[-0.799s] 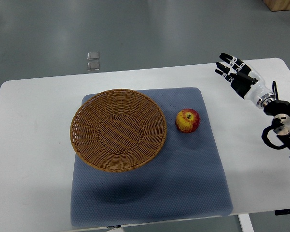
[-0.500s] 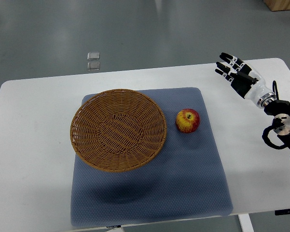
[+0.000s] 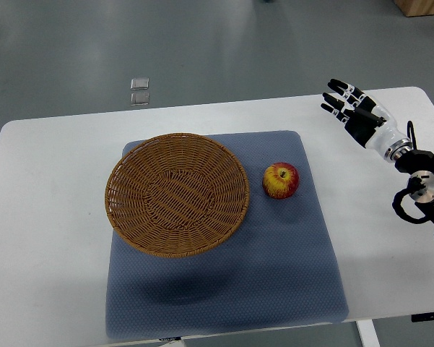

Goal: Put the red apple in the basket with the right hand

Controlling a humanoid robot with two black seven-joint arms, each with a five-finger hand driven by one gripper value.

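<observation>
A red and yellow apple (image 3: pixel 281 181) sits upright on the grey-blue mat (image 3: pixel 274 267), just right of the round wicker basket (image 3: pixel 176 194), which holds nothing. My right hand (image 3: pixel 344 103) hovers over the white table at the far right, well up and right of the apple, fingers spread and holding nothing. Its arm comes in from the right edge. The left arm is out of view.
The white table (image 3: pixel 50 217) carries the mat. Its far edge runs behind the basket and its right edge lies close to my right arm. Two small grey squares (image 3: pixel 139 90) lie on the floor beyond the table.
</observation>
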